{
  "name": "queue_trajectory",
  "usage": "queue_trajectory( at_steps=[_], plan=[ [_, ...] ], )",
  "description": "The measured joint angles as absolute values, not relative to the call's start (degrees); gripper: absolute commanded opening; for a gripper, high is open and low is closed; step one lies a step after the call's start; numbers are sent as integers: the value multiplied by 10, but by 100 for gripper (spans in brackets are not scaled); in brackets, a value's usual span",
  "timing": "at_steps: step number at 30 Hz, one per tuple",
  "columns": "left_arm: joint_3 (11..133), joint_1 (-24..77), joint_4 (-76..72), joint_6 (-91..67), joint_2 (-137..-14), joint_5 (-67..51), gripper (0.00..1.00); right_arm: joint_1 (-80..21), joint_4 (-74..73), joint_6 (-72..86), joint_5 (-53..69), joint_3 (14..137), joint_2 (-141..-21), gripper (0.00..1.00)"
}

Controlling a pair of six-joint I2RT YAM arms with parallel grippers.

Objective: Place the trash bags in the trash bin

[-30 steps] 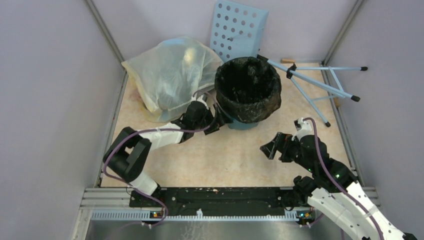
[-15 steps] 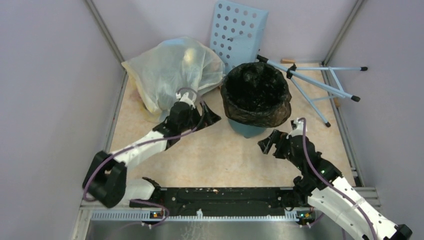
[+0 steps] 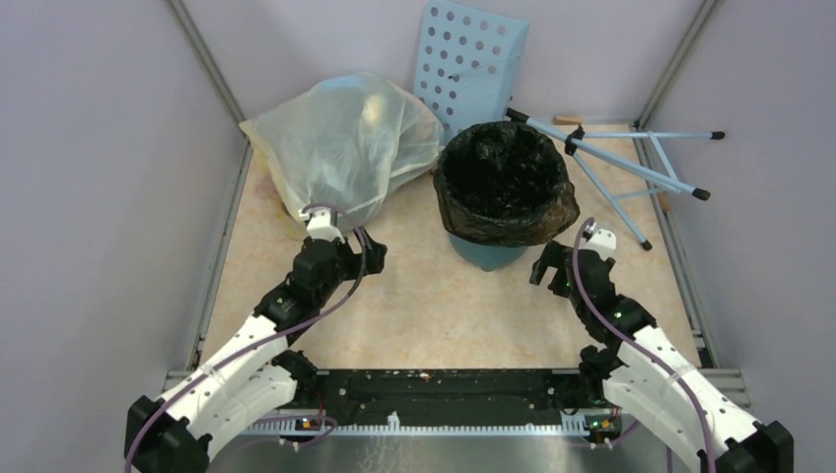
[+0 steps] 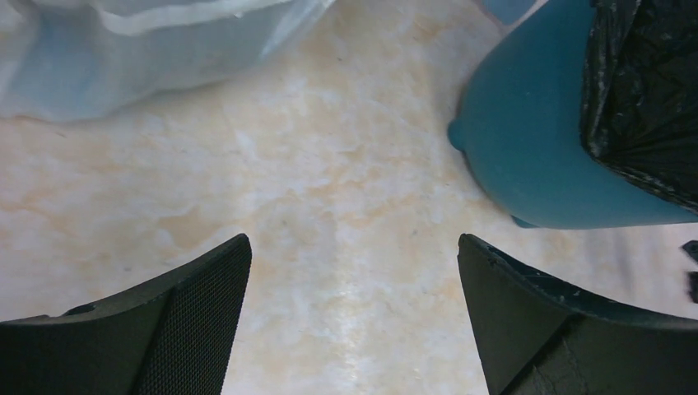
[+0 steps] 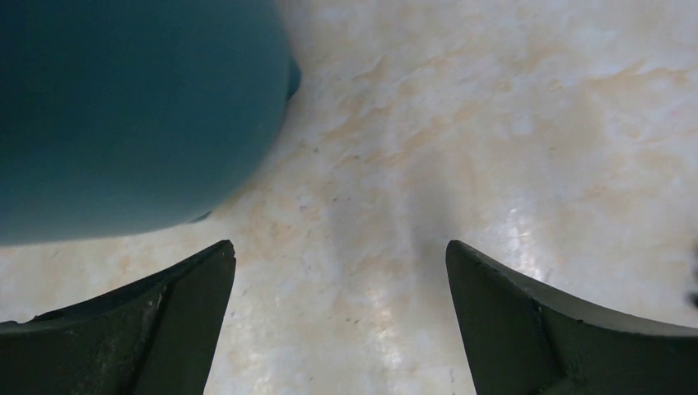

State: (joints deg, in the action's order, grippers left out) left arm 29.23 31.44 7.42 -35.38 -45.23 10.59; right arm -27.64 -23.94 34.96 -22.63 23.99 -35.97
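The teal trash bin (image 3: 490, 255) stands at mid-back of the floor. A glossy black trash bag (image 3: 506, 184) lines it, its edge folded down over the rim. My left gripper (image 3: 362, 251) is open on the bin's left, a hand's width away, with nothing between its fingers. The left wrist view shows bare floor between the jaws of the left gripper (image 4: 352, 243), with the bin (image 4: 535, 156) and bag edge (image 4: 650, 90) at upper right. My right gripper (image 3: 553, 268) is open just right of the bin's base. In its wrist view the right gripper (image 5: 340, 247) is empty, the bin (image 5: 132, 107) at upper left.
A large translucent yellowish bag (image 3: 340, 148) bulges at back left, close to my left arm. A pale blue perforated panel (image 3: 471, 59) leans on the back wall. A light blue folding stand (image 3: 621, 163) lies at back right. Enclosure walls close in both sides.
My left gripper has moved left, away from the bin's left side. My right gripper has moved down toward the bin's base. The bin has shifted slightly right.
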Motion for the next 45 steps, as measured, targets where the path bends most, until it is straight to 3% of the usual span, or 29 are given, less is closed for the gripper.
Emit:
queue_trajectory(
  at_steps=[9, 13, 17, 33, 37, 45],
  plan=[
    [280, 310, 56, -196, -471, 196, 99, -115, -132, 232, -230, 238, -411, 98],
    [268, 243, 16, -149, -516, 180, 99, -56, -6, 171, -219, 190, -414, 97],
    [241, 161, -51, -130, -560, 159, 99, -51, 117, 113, -206, 141, -457, 97],
    [165, 91, -372, -37, -776, 112, 98, -50, 585, 19, -163, 100, -822, 97],
    [202, 90, -400, -20, -832, 88, 94, -49, 626, 14, -159, 96, -837, 98],
    [175, 76, -526, 40, -843, 45, 99, -48, 667, 10, -157, 96, -837, 98]
  ],
)
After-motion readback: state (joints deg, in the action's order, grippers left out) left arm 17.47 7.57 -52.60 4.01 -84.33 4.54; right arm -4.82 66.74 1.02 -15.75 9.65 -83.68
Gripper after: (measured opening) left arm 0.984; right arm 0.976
